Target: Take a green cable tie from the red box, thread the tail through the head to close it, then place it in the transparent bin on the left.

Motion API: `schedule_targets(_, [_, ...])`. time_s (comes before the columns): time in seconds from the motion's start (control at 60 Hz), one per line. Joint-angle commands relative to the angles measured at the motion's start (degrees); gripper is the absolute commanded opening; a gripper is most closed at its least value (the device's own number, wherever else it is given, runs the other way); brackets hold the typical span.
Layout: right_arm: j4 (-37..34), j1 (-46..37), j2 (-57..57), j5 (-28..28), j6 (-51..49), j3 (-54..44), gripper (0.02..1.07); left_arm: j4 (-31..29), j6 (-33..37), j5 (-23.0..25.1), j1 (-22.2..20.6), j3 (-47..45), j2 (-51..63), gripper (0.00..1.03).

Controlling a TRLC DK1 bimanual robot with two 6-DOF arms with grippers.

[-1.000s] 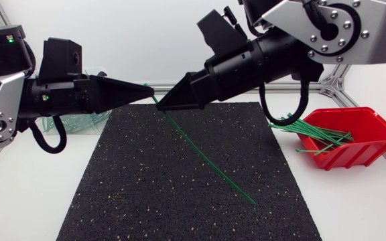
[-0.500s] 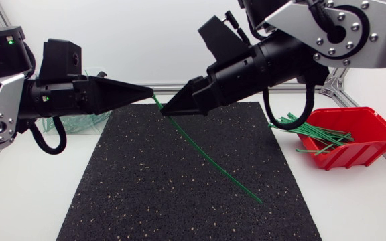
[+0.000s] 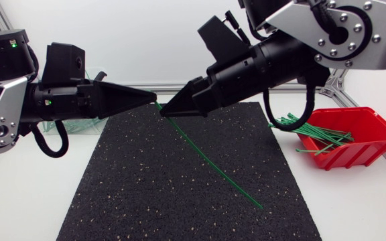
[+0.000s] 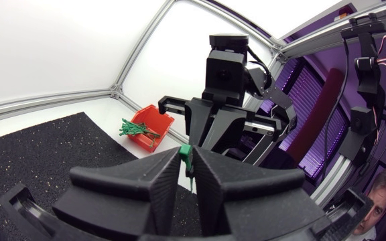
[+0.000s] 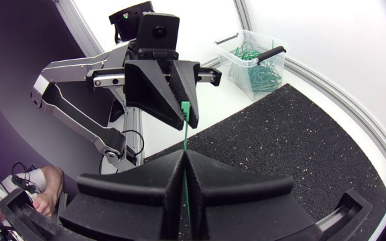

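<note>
both arms meet above the back edge of the black mat (image 3: 179, 194), tips pointed at each other.

left gripper (image 3: 154, 99): comes in from the left and is clenched on the head end of the green cable tie (image 3: 210, 161). in the left wrist view the green head (image 4: 186, 153) sits pinched between the two fingertips.

right gripper (image 3: 165, 112): comes in from the right, tip just below and beside the left one. it is closed on the strap. in the right wrist view the strap (image 5: 185, 137) runs out from the seam of the shut fingers straight to the left gripper (image 5: 183, 110) ahead. only a short length of tie spans the two tips.

tie: from the grippers it slants down across the mat toward the front right. its free tail end stops inside the mat, short of both the front and right edges. cannot tell whether the tail touches the mat.

red box (image 3: 380, 150): on the white table just past the mat's right edge, well apart from both tips. spare green ties (image 3: 313, 130) stick out over its near wall toward the mat.

transparent bin (image 3: 79, 124): off the mat's back left corner, partly hidden behind the left arm, with closed ties inside (image 5: 256, 73).
</note>
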Motion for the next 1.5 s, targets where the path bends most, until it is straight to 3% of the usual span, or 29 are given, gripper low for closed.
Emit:
schedule_targets(0.0, [0.6,0.6,-1.1,0.1,-0.5,-1.3,0.12,1.4,-1.8,0.0,-0.5,-1.0,-1.0,0.04])
schedule_targets(0.05, [0.4,0.5,-1.2,0.1,-0.5,-1.3,0.17,1.4,-1.8,-0.1,-0.5,-1.0,-1.0,0.04])
schedule_targets(0.117, [-0.3,0.3,-1.4,0.1,-0.6,-1.2,0.33,1.5,-1.8,-0.1,-0.2,-1.1,-1.0,0.04])
schedule_targets(0.233, [-1.4,0.2,-2.2,0.1,-1.6,-1.4,0.37,1.6,-1.4,0.0,0.4,-1.1,-1.0,0.04])
schedule_targets(0.35, [-4.1,-0.3,-2.1,0.0,-4.5,-0.6,0.54,1.8,-0.1,1.8,1.2,-1.2,-1.0,0.04])
schedule_targets(0.6, [-10.9,-1.0,0.2,-0.6,-15.7,1.2,0.59,1.9,6.2,6.5,3.0,-1.0,-1.9,0.04])
schedule_targets(0.833, [-14.4,-3.9,3.6,-1.1,-29.5,1.2,0.59,1.4,15.0,6.7,2.3,-3.3,-1.4,0.04])
schedule_targets(0.967, [-17.3,-4.5,7.2,-1.2,-38.4,4.0,0.59,1.4,16.5,7.0,1.6,-4.4,-1.4,0.04])
schedule_targets(1.15, [-17.8,-2.7,9.9,-1.5,-43.5,6.6,0.58,1.3,16.5,7.0,0.9,-4.8,-1.5,0.04])
schedule_targets(1.333, [-19.9,0.1,9.5,-1.0,-46.0,6.3,0.29,1.3,16.6,7.0,1.5,-5.1,-1.6,0.04])
schedule_targets(1.483, [-21.1,0.6,8.6,-0.9,-46.4,6.3,0.29,1.3,16.8,7.0,1.5,-5.1,-1.4,0.04])
